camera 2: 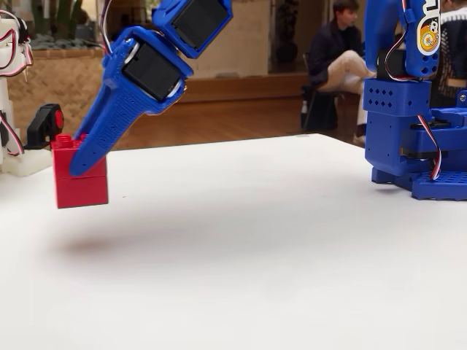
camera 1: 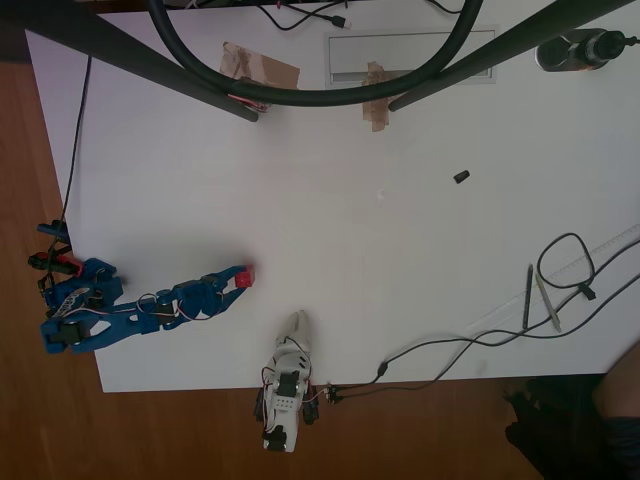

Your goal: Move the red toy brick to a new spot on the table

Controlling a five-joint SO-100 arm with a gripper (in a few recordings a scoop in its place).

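One red brick [camera 2: 79, 173] is pinched in the blue gripper [camera 2: 86, 157], jaws clamped on it, hanging just above the table [camera 2: 277, 240]; grip looks shallow, so it could slip and tumble if jolted.

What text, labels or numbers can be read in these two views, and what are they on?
No text reads whole.
Round sticker on the blue arm's upper segment, fixed view: only a fragment like "L" shows, cut off at the edge; unreadable.
Long ruler-like strip on the table, overhead view: any markings too small to read.
Red toy brick and tool: no writing.
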